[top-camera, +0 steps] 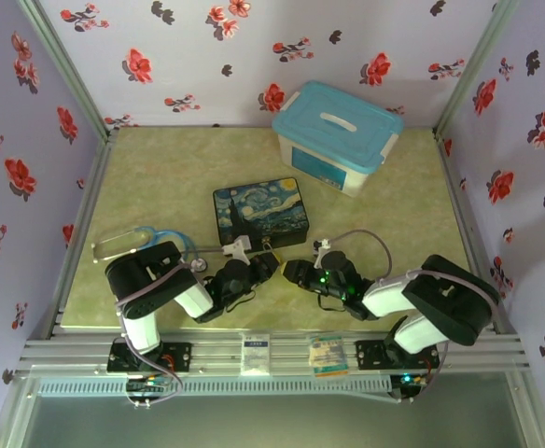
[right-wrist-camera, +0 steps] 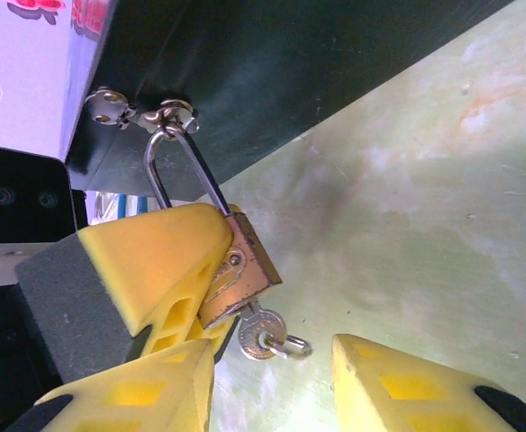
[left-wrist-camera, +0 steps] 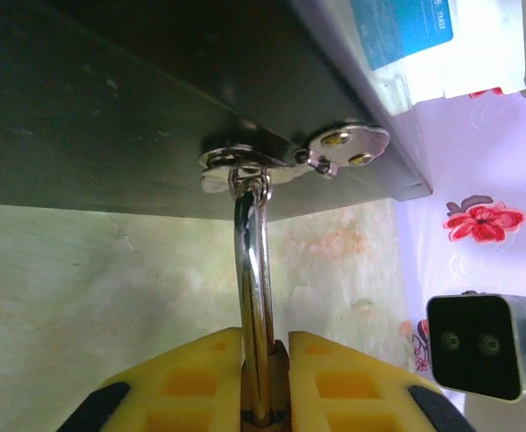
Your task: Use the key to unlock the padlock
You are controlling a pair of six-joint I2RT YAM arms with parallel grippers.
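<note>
The brass padlock (right-wrist-camera: 242, 270) hangs by its silver shackle (left-wrist-camera: 256, 288) from the hasp (left-wrist-camera: 272, 164) on the dark front of the painted box (top-camera: 258, 213). My left gripper (left-wrist-camera: 265, 346) is shut on the padlock body, its yellow fingers (right-wrist-camera: 146, 261) clamping it from both sides. The small grey key (right-wrist-camera: 261, 331) sticks in the keyhole at the padlock's bottom, with a little ring through its head. My right gripper (right-wrist-camera: 272, 387) is open just below the key, which sits free between the two fingers. In the top view both grippers (top-camera: 268, 263) (top-camera: 293, 272) meet at the box's front edge.
A blue-lidded plastic container (top-camera: 338, 135) stands at the back right. A stethoscope (top-camera: 142, 243) lies to the left of the box, behind the left arm. A thin grey cable (top-camera: 366, 235) loops behind the right arm. Flowered walls close off three sides.
</note>
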